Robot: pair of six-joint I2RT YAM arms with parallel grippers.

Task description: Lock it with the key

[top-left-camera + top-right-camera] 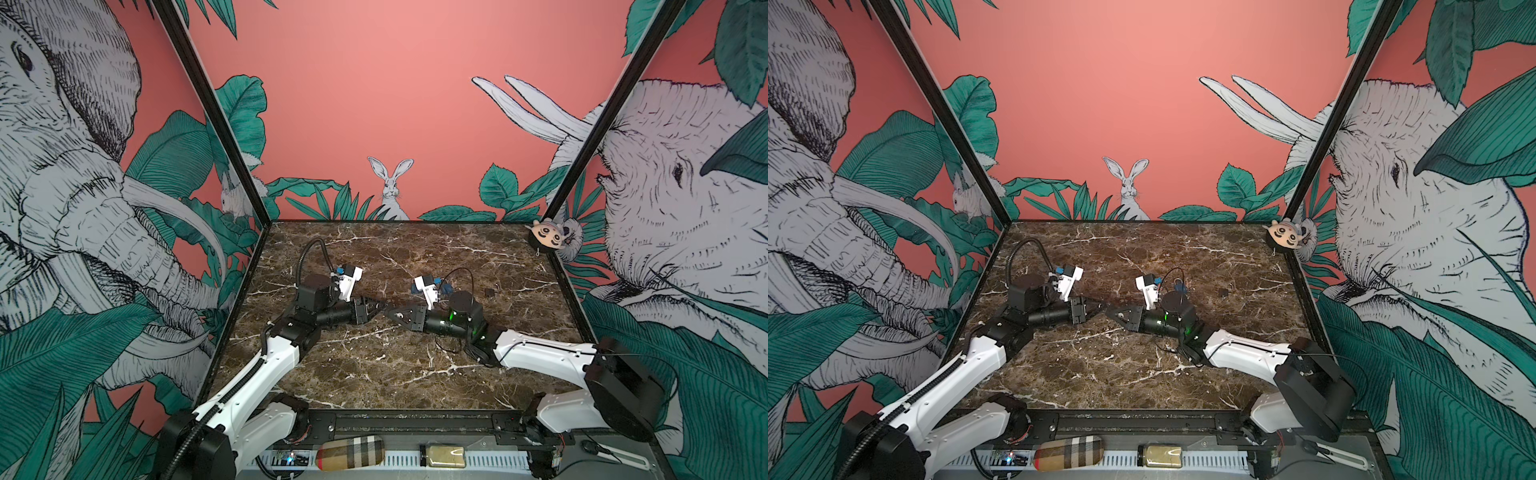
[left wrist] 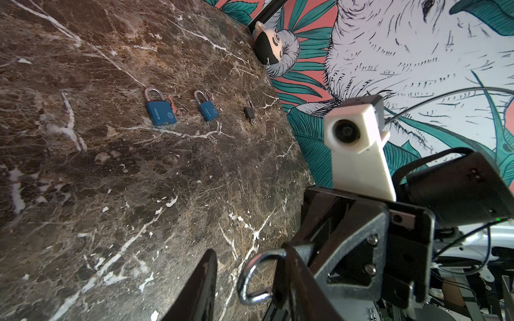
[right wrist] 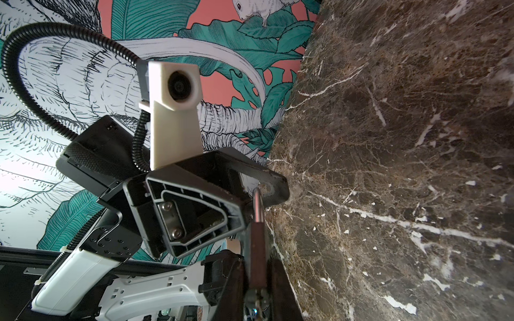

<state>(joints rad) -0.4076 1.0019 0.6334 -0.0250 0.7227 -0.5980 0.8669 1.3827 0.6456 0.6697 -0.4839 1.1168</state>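
steel shackle (image 2: 254, 278) of the padlock (image 3: 258, 244) points left, between the parted fingers (image 2: 204, 283) of the left gripper (image 1: 379, 308); right gripper (image 3: 258, 278) clamped on padlock body, middle of the counter (image 1: 374, 374).

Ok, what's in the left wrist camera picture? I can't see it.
Up close, a silver padlock shackle sits beside a black pincer finger. Farther away, a blue padlock, a smaller blue padlock and a tiny black padlock lie in a row on the brown marble table.
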